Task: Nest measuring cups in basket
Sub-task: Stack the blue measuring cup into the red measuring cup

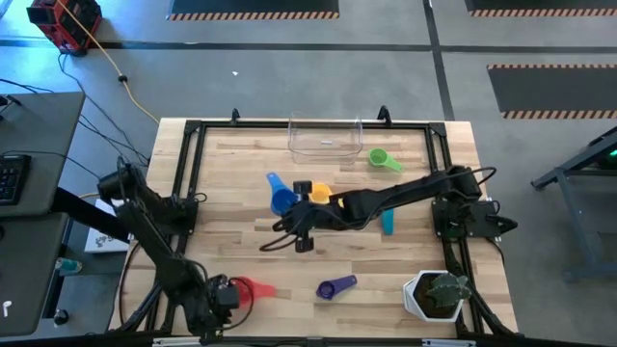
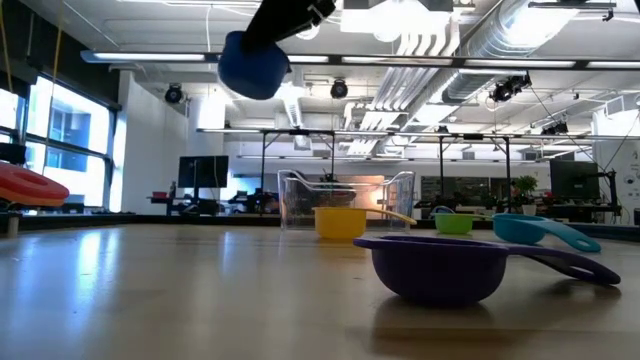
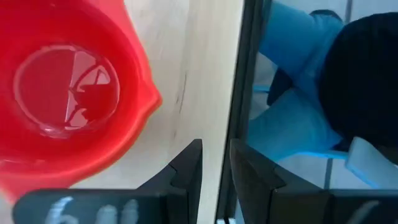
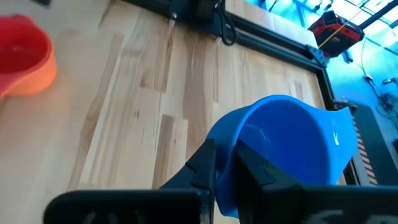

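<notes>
My right gripper (image 1: 289,212) reaches over the table's middle, shut on the blue cup (image 1: 280,199), which hangs high above the table in the low view (image 2: 254,65). The yellow cup (image 1: 319,193) sits next to it. The green cup (image 1: 381,159), teal cup (image 1: 388,223) and purple cup (image 1: 335,286) rest on the table on their bowls. The clear basket (image 1: 325,136) stands at the far edge. My left gripper (image 3: 215,167) moves at the near left corner beside the red cup (image 3: 62,93), its fingers nearly together on nothing. No pink cup shows. My right gripper pinches the blue cup's bowl wall (image 4: 226,163) at the rim, one finger (image 4: 252,171) inside the bowl and the other (image 4: 205,163) outside. The cup is lifted clear of the table, with its opening tilted toward the wrist camera.
A white pot with a green plant (image 1: 439,294) stands at the near right corner. A black frame (image 1: 193,173) runs around the wooden table top. Bare wood lies between the basket and the cups, and along the table's left half.
</notes>
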Robot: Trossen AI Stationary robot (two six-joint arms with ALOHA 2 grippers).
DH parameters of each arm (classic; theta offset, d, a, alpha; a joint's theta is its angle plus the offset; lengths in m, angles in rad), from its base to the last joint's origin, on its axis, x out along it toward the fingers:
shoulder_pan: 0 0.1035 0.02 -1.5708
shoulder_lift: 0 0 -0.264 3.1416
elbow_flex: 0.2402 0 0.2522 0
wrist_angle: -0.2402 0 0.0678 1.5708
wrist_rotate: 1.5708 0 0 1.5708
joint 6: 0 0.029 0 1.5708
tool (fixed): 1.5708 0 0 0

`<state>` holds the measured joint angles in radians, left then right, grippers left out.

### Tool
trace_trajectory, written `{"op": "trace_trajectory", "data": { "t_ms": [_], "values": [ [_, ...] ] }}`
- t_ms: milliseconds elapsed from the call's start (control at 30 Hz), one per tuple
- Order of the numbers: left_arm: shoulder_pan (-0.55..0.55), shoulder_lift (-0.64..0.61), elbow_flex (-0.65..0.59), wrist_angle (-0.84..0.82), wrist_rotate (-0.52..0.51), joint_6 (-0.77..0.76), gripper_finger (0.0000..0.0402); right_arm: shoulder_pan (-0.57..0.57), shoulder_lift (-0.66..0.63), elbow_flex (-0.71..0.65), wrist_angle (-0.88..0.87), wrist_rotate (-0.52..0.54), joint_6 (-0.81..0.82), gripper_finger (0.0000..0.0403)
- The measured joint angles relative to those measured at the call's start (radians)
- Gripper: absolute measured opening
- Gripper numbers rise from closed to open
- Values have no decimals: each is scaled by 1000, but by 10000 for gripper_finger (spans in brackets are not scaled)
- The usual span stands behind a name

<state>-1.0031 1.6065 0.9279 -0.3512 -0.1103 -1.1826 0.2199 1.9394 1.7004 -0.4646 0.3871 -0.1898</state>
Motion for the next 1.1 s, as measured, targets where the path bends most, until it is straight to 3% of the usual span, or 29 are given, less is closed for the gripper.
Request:
{"op": "trace_trajectory", "data": {
  "t_ms": [500,1100],
  "values": [
    [109,69,0,-32,-14,19,74,-18,-5,0,-6,-29,-13,16],
    [420,69,0,-34,-60,254,74,-45,-5,0,-38,-28,-11,16]
  ]
}}
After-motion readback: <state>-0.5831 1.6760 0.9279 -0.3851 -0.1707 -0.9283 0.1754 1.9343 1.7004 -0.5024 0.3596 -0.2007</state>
